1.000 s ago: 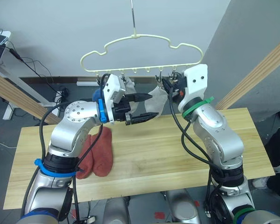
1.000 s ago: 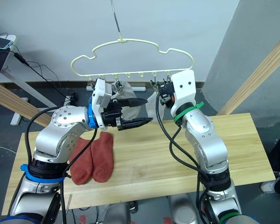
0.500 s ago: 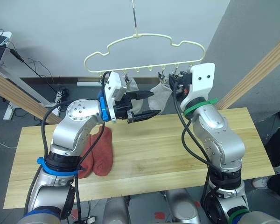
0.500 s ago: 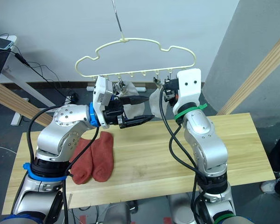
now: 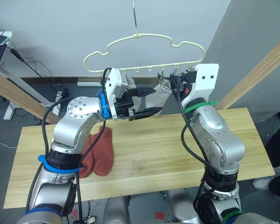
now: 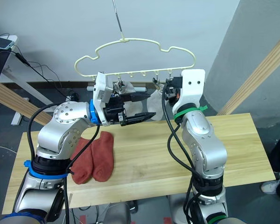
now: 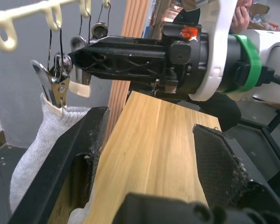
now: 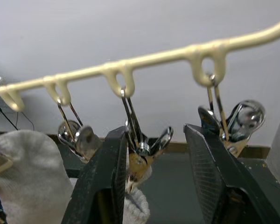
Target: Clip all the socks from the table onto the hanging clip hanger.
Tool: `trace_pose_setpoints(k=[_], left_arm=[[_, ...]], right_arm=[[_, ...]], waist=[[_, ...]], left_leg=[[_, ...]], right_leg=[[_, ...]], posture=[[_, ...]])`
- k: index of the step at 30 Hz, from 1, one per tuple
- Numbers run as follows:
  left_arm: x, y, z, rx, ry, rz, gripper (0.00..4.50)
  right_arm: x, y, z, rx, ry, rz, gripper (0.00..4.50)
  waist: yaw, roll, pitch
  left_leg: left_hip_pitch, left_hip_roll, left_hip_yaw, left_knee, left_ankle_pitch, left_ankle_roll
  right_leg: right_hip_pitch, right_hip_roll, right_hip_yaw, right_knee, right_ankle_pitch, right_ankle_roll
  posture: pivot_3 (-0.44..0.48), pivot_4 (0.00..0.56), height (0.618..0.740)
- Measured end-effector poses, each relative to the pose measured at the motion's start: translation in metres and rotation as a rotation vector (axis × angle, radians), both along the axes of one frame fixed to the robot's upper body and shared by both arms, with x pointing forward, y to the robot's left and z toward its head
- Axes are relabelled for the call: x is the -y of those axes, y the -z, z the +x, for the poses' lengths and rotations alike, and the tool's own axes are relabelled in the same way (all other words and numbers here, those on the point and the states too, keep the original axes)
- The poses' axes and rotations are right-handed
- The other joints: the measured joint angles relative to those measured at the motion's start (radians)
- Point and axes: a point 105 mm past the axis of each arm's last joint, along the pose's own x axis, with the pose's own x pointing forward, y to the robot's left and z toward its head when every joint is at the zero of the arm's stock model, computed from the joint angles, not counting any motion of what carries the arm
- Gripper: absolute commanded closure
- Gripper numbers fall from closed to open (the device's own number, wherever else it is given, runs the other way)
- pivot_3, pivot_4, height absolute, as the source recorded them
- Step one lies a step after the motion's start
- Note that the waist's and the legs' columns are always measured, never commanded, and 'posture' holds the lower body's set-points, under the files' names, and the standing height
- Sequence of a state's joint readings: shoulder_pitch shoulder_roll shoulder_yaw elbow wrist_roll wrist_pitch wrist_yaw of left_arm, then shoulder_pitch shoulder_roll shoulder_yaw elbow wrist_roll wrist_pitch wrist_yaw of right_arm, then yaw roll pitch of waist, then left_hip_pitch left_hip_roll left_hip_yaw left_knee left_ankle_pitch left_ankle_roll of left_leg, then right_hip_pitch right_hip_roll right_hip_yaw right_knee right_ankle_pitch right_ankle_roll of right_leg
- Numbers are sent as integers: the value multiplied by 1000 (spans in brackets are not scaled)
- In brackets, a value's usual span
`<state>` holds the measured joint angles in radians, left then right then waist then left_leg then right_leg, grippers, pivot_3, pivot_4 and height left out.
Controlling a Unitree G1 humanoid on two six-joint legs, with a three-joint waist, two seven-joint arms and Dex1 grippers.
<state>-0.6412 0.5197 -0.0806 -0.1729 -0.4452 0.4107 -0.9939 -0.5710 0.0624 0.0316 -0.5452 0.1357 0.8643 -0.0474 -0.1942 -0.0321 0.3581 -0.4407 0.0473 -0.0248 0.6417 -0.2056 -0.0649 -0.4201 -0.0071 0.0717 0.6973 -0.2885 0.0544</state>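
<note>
You see the clip hanger hanging at 12 o'clock above the table, its hook running straight up. A row of small metal clips dangles from its lower bar.

Your left gripper is raised under the hanger, its two black fingers spread apart with nothing clamped between them. A light grey sock hangs against the near finger, and one clip bites the sock's edge. You can see a second grey sock hanging just past the fingertips, toward 1 o'clock, beside your right gripper.

Your right gripper reaches up to the clips, fingers parted on either side of one clip that hangs between them. Whether the fingers press on the clip, you cannot tell. A bit of grey knit shows below that clip.

Two rust-red socks lie side by side on the table at about 8 o'clock, touching each other, partly behind your left arm.
</note>
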Motion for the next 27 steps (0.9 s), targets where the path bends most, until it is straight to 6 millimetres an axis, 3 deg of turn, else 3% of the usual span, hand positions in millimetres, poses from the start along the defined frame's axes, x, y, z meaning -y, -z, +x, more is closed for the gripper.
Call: trace_pose_setpoints(k=[24, 27], left_arm=[[-3, 7, 6, -17, 3, -4, 1263], [-3, 7, 5, -15, 4, -4, 1263]], right_arm=[[-10, 0, -2, -34, -39, 59, 2537], [-11, 0, -2, -34, -42, 60, 3147]], waist=[[-2, 0, 0], [-2, 0, 0]], left_leg=[[0, 0, 0, 0, 0, 0], [0, 0, 0, 0, 0, 0]], right_leg=[[0, 0, 0, 0, 0, 0], [0, 0, 0, 0, 0, 0]], posture=[[-324, 319, 732], [-324, 319, 732]])
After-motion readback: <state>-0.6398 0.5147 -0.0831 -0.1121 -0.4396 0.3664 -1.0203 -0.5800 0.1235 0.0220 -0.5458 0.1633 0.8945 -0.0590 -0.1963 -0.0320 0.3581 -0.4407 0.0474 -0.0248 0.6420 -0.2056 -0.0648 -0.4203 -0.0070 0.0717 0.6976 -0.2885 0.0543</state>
